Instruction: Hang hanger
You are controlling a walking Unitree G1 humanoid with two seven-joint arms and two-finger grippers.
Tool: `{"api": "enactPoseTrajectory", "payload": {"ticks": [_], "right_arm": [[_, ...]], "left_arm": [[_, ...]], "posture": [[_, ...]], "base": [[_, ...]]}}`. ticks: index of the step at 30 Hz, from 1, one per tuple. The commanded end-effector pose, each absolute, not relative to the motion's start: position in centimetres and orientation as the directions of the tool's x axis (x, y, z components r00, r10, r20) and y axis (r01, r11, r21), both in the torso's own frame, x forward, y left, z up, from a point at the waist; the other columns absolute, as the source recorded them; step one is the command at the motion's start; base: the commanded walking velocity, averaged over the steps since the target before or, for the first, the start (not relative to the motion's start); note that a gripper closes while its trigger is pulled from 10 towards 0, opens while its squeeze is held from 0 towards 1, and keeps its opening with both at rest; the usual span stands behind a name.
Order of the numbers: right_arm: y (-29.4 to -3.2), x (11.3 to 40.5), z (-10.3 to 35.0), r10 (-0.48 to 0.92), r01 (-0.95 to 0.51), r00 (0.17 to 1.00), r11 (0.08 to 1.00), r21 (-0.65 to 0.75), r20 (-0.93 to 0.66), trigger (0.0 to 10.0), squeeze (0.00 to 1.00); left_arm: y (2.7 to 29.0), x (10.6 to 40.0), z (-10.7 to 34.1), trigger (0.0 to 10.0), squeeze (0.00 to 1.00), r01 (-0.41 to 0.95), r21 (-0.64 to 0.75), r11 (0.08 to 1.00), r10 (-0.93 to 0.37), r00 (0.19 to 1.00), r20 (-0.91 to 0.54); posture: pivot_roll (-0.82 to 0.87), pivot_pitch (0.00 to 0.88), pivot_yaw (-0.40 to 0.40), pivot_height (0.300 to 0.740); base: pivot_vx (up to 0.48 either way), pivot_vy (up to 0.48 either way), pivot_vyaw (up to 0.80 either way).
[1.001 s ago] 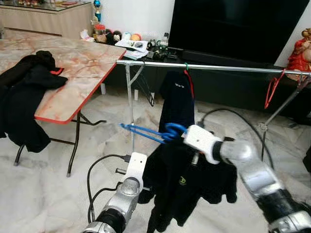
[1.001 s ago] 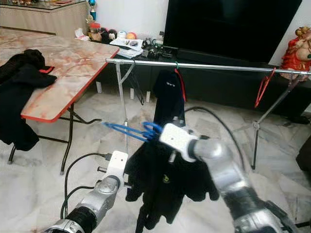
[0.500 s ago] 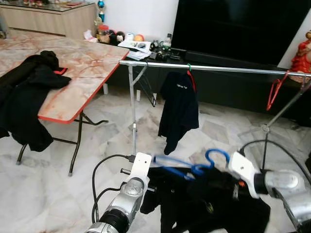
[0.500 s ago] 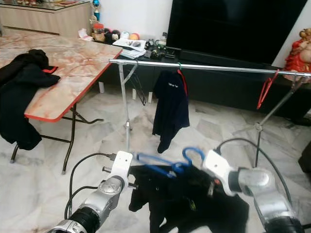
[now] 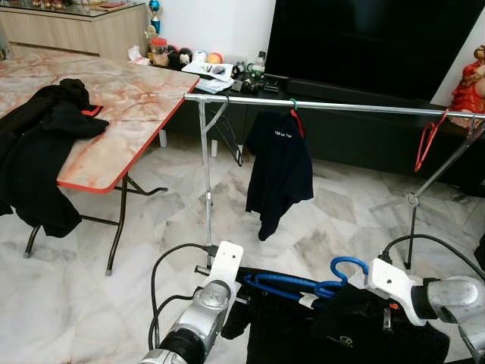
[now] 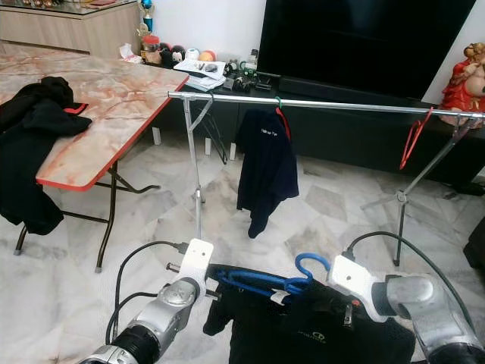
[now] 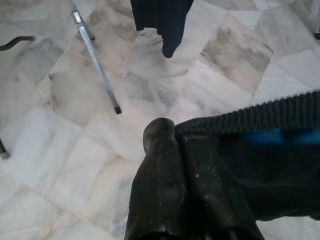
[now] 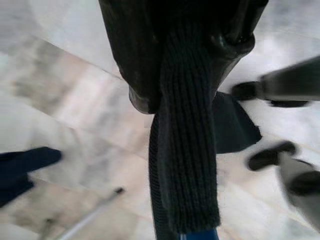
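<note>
A blue hanger (image 5: 303, 285) carrying a black garment (image 5: 341, 334) hangs low in front of me, spread between my two grippers, its hook (image 6: 312, 263) pointing up. My right gripper (image 8: 187, 95) is shut on the garment's ribbed collar at the hanger's neck, just below the hook. My left gripper (image 7: 175, 132) has its fingers pressed together at the garment's other edge. Behind stands a silver clothes rail (image 5: 364, 108), well above the hanger. It holds a dark shirt (image 5: 279, 171) on a red hanger and, at the right, a bare red hanger (image 5: 428, 140).
A folding marble-top table (image 5: 121, 106) with black clothes (image 5: 38, 152) draped over it stands to the left. The rail's upright and legs (image 5: 208, 182) rise ahead. A large TV (image 5: 364, 38) and a low cabinet lie behind the rail. Marble floor spreads below.
My right arm has come down and to the right, bringing the hanger and garment from in front of the rail to near the floor. The left arm stays at the garment's left edge.
</note>
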State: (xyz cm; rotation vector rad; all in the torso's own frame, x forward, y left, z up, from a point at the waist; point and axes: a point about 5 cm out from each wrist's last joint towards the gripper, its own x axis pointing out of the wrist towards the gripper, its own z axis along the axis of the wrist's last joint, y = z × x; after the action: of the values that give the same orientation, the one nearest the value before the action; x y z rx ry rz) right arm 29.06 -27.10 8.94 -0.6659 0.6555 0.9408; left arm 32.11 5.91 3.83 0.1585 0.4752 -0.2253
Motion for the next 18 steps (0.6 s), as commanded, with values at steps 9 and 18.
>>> {"api": "enactPoseTrajectory", "payload": {"ticks": [9, 18], "right_arm": [[-30.2, 30.3, 10.2, 0.299, -0.736, 0.619, 0.543, -0.404, -0.726, 0.0, 0.00], [-29.0, 29.0, 6.4, 0.236, -0.811, 0.506, 0.458, -0.365, -0.829, 0.0, 0.00]], "left_arm": [[7.2, 32.0, 3.3, 0.0, 0.00, 0.264, 0.163, 0.951, -0.152, 0.854, -0.497], [5.3, 32.8, 5.9, 0.0, 0.00, 0.394, 0.129, 0.910, -0.307, 0.850, -0.428]], "posture": [[-0.01, 0.000, -0.099, 0.740], [0.00, 0.000, -0.093, 0.740]], "base": [[0.000, 0.000, 0.00], [0.000, 0.000, 0.00]]}}
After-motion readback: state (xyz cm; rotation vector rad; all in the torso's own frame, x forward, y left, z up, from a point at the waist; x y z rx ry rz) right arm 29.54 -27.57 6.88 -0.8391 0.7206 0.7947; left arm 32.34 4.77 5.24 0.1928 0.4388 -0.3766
